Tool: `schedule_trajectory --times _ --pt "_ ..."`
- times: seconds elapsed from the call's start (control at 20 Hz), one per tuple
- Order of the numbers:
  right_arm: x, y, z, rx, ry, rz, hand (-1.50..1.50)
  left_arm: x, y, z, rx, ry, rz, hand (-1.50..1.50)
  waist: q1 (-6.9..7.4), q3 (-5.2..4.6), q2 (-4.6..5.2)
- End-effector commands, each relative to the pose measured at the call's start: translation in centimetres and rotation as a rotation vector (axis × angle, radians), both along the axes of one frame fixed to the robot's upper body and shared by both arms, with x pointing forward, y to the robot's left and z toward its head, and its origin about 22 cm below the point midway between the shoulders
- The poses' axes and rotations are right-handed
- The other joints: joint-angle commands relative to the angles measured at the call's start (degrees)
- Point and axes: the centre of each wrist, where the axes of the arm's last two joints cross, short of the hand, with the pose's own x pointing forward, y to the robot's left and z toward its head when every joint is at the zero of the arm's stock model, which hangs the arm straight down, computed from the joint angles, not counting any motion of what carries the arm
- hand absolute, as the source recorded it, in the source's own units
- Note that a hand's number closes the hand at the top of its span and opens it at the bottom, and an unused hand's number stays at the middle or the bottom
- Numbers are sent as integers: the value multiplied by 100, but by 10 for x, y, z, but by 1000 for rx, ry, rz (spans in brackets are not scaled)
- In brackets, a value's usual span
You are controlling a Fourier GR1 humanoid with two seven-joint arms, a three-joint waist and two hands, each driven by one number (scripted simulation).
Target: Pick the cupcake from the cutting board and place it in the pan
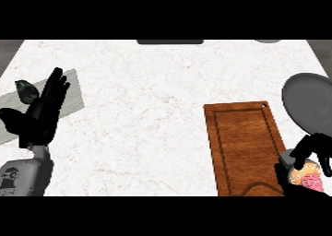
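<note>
Well, the white marbled table (162,92) takes up nearly everything in sight, with dark floor showing past its left and right edges at the far corners. On it, toward the right, lies the long brown cutting board (240,143), running away from the robot, its near end reaching the bottom of the view. Just to the right of the board's far half sits the grey pan (313,103), partly cut off by the right edge. On the left side a pale grey mat (70,99) lies at an angle with a small dark object (26,91) on it; what that object is I can't quite make out.

The right robot hand (306,159) is at the lower right corner, just beside the board's near right edge and below the pan, fingers curled round the pink-frosted cupcake (310,179), which is off the board and not in the pan. The left robot hand (43,110) rests over the mat, fingers straight and holding nothing.

Between the board and the left hand the table is a broad bare stretch.
</note>
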Motion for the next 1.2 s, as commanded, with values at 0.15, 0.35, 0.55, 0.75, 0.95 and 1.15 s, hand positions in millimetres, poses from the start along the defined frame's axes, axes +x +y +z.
schedule_trajectory --times 0.15,0.35,0.55,0.75,0.95,1.15 --pt "50 -70 7 228 -50 -101 150 6 -4 -7 -9 -9 -5 0 33 2 21" --pt "76 -127 13 108 -64 -177 150 -1 -5 -1 2 10 -14 0 84 4 12" --pt "110 -162 -23 78 -51 -210 150 19 -1 16 -3 -3 -33 0 148 11 59" --pt "133 -188 -20 -78 -80 -302 150 3 -22 3 -13 -14 -47 0 274 15 77" --pt "136 -217 -51 -62 -82 -330 150 16 -29 11 -4 -33 -71 0 341 33 137" --pt "145 -226 -67 -28 -81 -359 150 17 -16 12 -4 -21 -54 0 384 37 154"
